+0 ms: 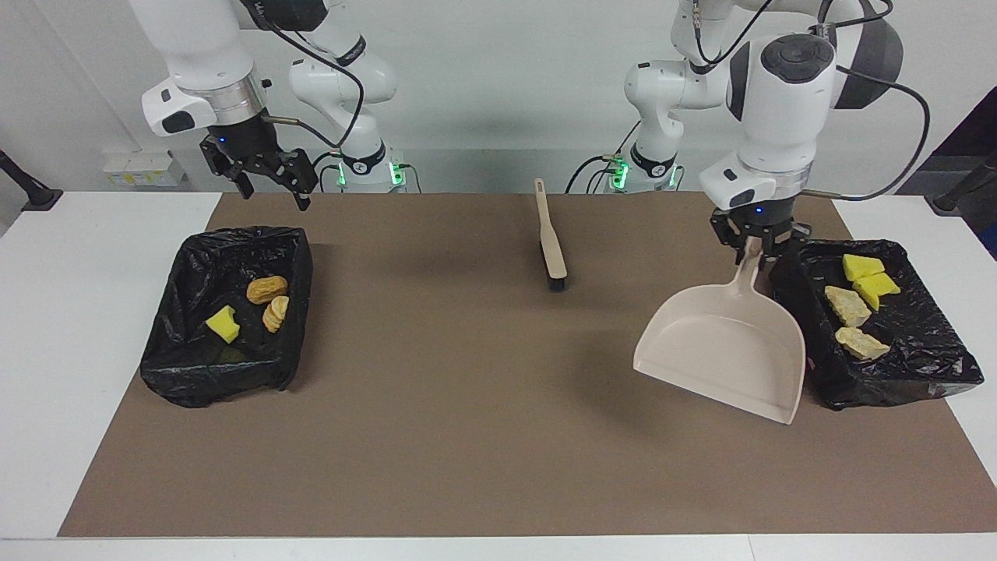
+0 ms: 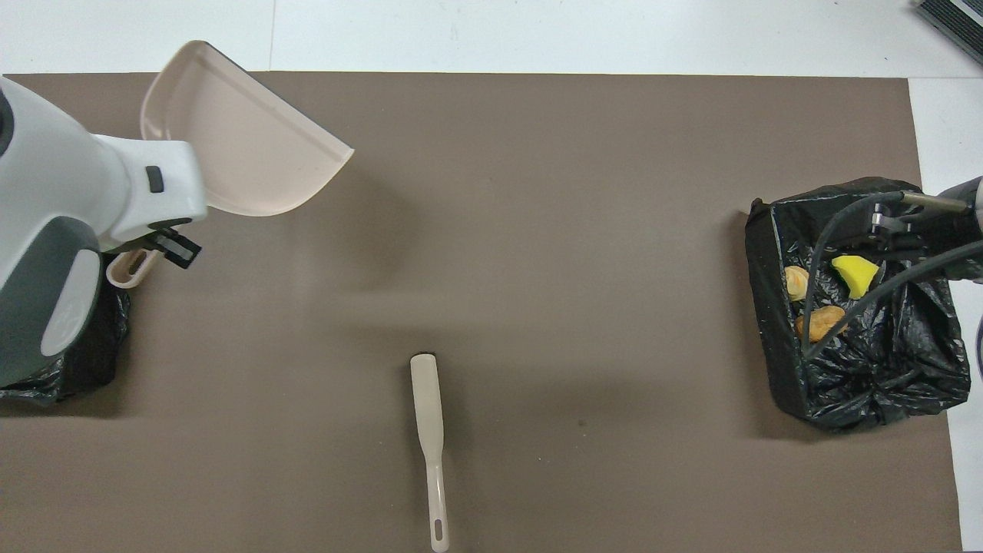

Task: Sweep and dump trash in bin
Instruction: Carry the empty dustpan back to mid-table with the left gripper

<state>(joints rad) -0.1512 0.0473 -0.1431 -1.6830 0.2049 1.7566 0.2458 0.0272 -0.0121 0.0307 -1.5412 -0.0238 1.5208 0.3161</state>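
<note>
Left end effector (image 1: 753, 248): fingers clamped narrow on the handle of the beige dustpan (image 1: 724, 351); it hangs over the brown mat (image 1: 467, 405), just beside the bin at the left arm's end.
Dustpan: held up off the mat, handle uppermost, open mouth tilted down and away from the robots; the pan looks empty.
Right end effector (image 1: 269, 185): fingers spread wide, holding nothing, touching nothing; it hangs above the right-end bin. This arm waits.
Trash, left-end bin (image 1: 927, 358): black-lined; inside lie two yellow sponge chunks (image 1: 868, 274) and two tan bread pieces (image 1: 850, 321). In the overhead view the arm covers most of this bin.
Trash, right-end bin (image 1: 195, 366): black-lined; holds one yellow sponge piece (image 1: 223, 324) and two orange-brown bread rolls (image 1: 270, 300).
Brush (image 1: 551, 245): lying flat on the mat at mid-surface, near the robots, handle toward them, dark bristles away; nothing touches it.
Surface (image 1: 78, 351): white, with the mat over the middle; no trash visible on the mat itself.
</note>
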